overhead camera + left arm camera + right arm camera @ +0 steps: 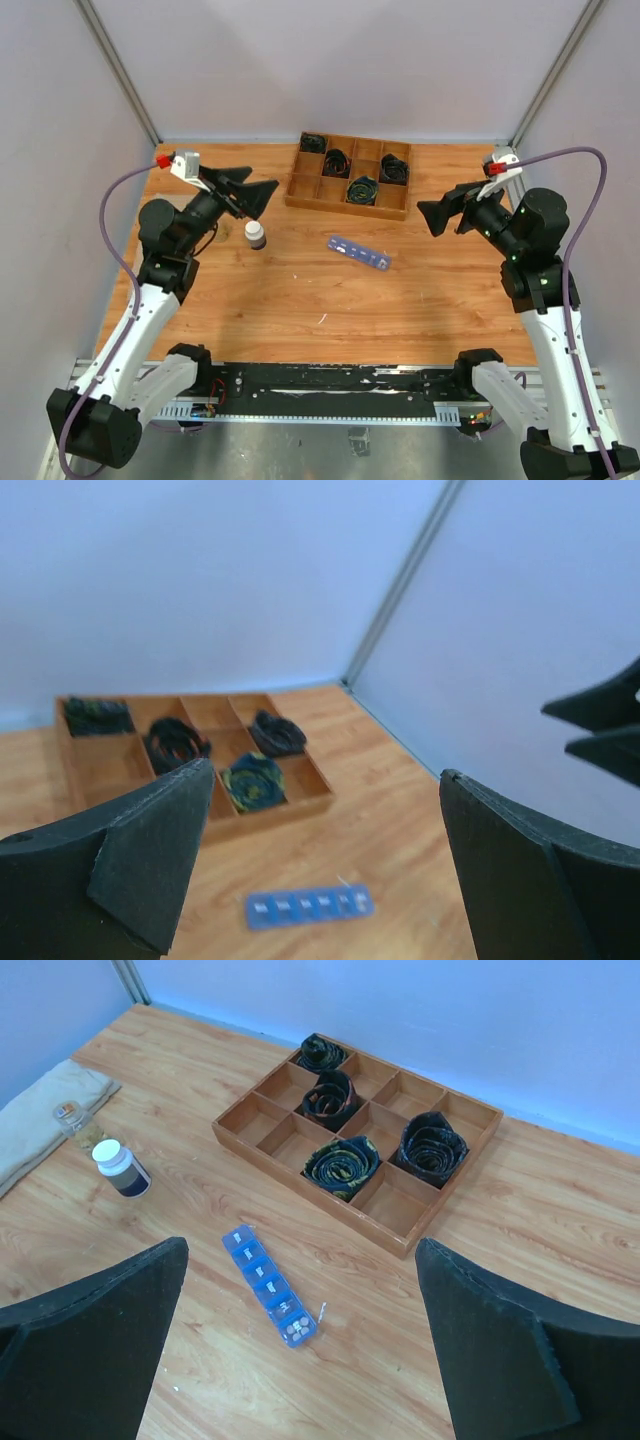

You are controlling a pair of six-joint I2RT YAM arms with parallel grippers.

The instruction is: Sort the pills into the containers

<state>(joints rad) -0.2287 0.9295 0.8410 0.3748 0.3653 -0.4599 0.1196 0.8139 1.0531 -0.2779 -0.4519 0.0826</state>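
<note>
Overhead, the pill organizer (358, 252) lies flat on the counter (300, 310), just toward 3 o'clock of its middle. Nothing touches it. The white-capped bottle (256, 234) stands well apart at its 9 o'clock and the wooden tray (345, 207) at its 12. That bottle is far below the left fingers (258, 186), so a careless descent there would likely tip it. Both arms are raised with elbows bent, the left at 10 o'clock and the right fingers (428, 218) at 2 o'clock. Each aims inward, and both pairs are spread wide, holding nothing.

From the left wrist, the organizer shows at 6 o'clock between the spread fingers, well ahead of them. Slim and light as it looks, it would probably skid or flip if nudged at one end.

From the right wrist, it lies slantwise at 6 o'clock, with the bottle at 9. Whether its lids are open I cannot tell, and an open lid could let pills bounce away.
</note>
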